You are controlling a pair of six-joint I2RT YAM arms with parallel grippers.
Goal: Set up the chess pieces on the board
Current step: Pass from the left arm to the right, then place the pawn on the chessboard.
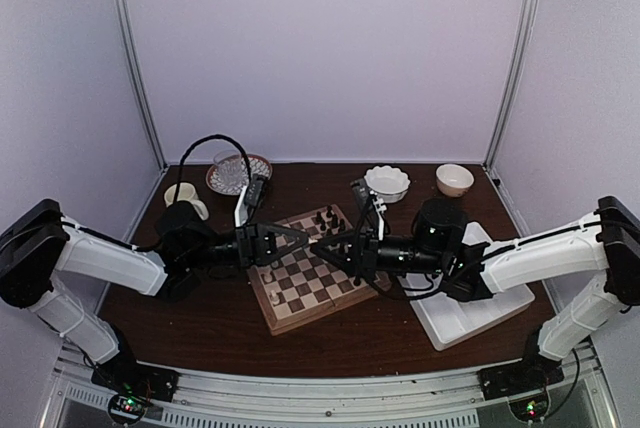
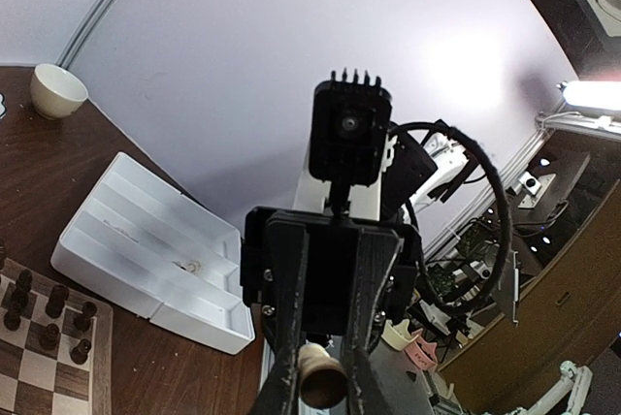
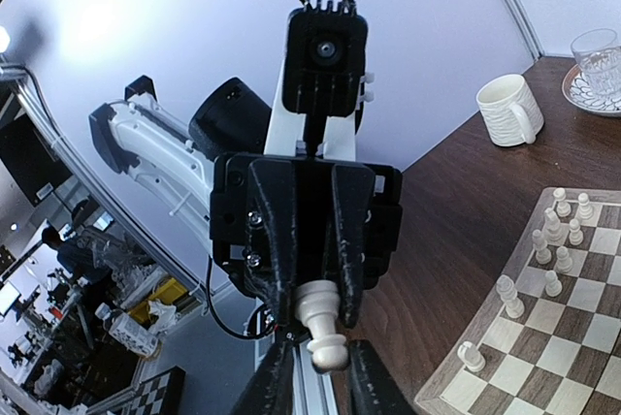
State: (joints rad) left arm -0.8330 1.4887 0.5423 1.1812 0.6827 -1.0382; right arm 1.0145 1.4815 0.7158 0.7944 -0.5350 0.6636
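A: How will the piece [image 3: 320, 330] handle?

B: I think it is very light, stiff and smooth, so it can slip or turn between the fingers. It should be gripped on the thick body, not on the thin neck.

A: Where is it now?

B: It is in the air above the board [image 1: 310, 293]. The left gripper [image 1: 302, 241] is clenched on it, and one end sticks out toward the right gripper [image 1: 317, 248].

A: Does the right one hold it too?

B: I cannot tell. Its fingers stand on both sides of the free end.

A: What do the views show differently?

B: The top view shows the two arms meeting tip to tip, but the piece is only a small light shape there. The right wrist view shows the piece well. The left wrist view shows its round end and the tray [image 2: 107, 204].
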